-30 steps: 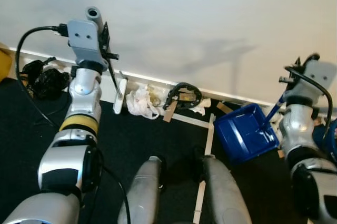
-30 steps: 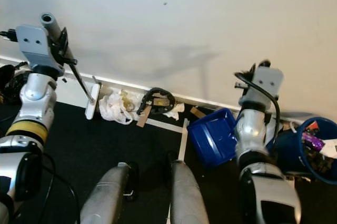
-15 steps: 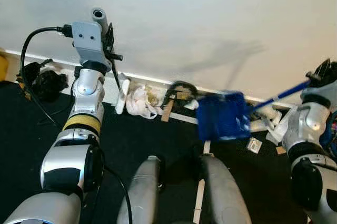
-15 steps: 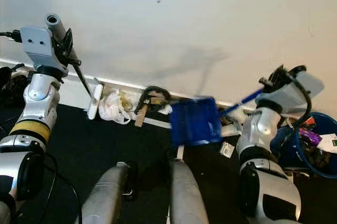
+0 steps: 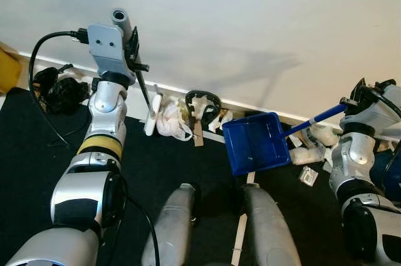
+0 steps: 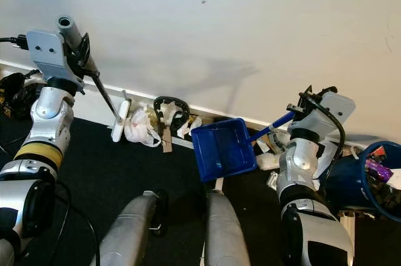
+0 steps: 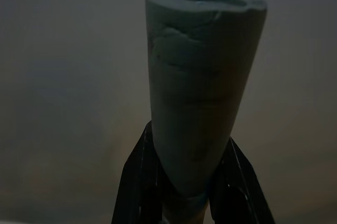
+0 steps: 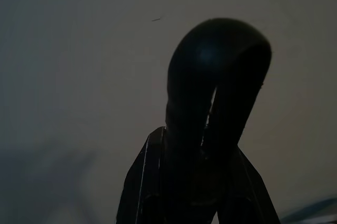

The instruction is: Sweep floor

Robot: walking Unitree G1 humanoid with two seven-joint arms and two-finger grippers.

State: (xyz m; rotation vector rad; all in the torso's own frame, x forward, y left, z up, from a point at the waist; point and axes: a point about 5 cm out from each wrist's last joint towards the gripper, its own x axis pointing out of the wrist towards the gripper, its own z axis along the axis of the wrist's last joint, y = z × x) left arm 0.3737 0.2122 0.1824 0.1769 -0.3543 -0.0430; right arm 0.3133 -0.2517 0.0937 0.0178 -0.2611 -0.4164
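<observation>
left tool (image 7: 187, 203) clenched on broom (image 5: 143, 86); right tool (image 8: 195, 192) clenched on dustpan (image 5: 255, 143) handle. litter (image 5: 170, 119) lies between brush head and dustpan.

Head stereo pair: high vantage, facing forward and down at the black floor (image 5: 169, 153) and the white wall (image 5: 250, 28) on the far side. Both eyes share the blue dustpan (image 6: 220, 149), the litter along the skirting, and the robot's own legs near the lower edge; the right eye reaches further right, to a blue bin (image 6: 376, 181).
Left wrist: very close, along its fingers (image 7: 138, 182) clamped on a grey handle end (image 7: 200, 76).
Right wrist: very close, dim, along a dark looped handle (image 8: 216, 87), wall behind.
</observation>
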